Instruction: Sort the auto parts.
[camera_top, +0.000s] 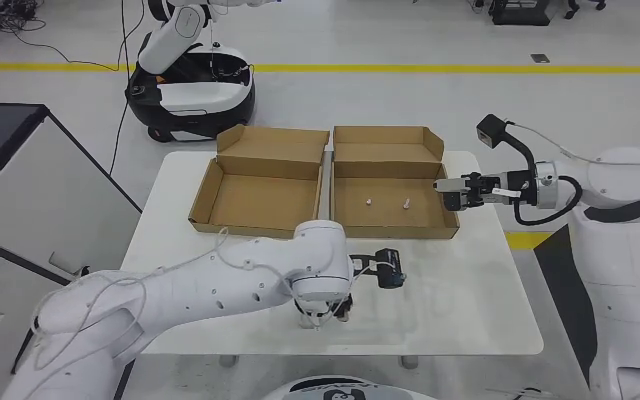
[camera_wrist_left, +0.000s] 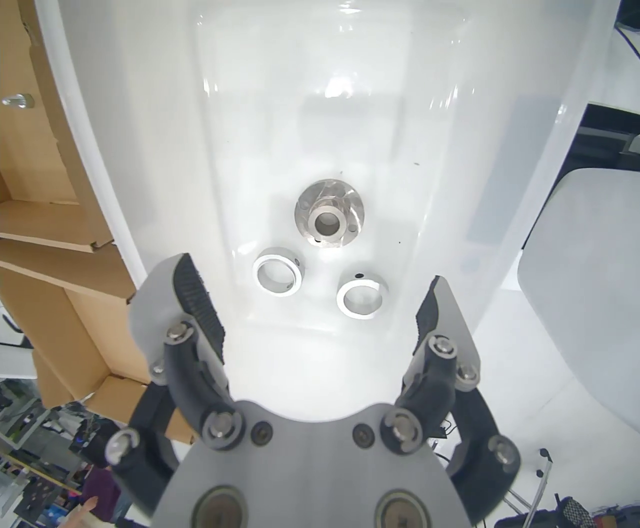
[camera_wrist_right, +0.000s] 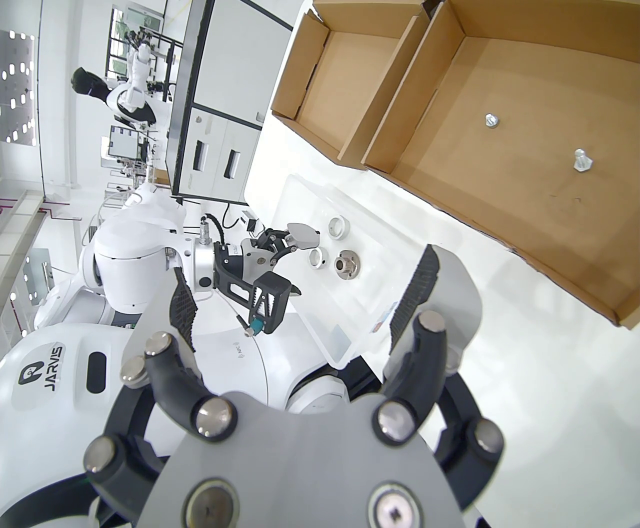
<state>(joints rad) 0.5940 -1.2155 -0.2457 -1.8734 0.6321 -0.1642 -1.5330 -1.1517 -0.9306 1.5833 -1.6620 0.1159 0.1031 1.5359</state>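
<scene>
A clear plastic tray (camera_wrist_left: 150, 150) on the white table holds a flanged metal hub (camera_wrist_left: 328, 220) and two metal rings (camera_wrist_left: 278, 271) (camera_wrist_left: 362, 298). My left gripper (camera_wrist_left: 310, 287) hangs open just above the rings, touching nothing; the right wrist view shows it (camera_wrist_right: 300, 262) beside the hub (camera_wrist_right: 346, 264). Two bolts (camera_wrist_right: 492, 120) (camera_wrist_right: 581, 161) lie in the right cardboard box (camera_top: 390, 185). The left cardboard box (camera_top: 260, 200) holds nothing. My right gripper (camera_top: 437, 186) is open and empty over the right box's outer edge.
The two boxes stand side by side at the back of the table (camera_top: 470, 300), flaps up. Bare table surface lies in front of the right box. Another robot (camera_top: 190, 80) stands behind the table, and a cabinet (camera_top: 40, 180) is on the left.
</scene>
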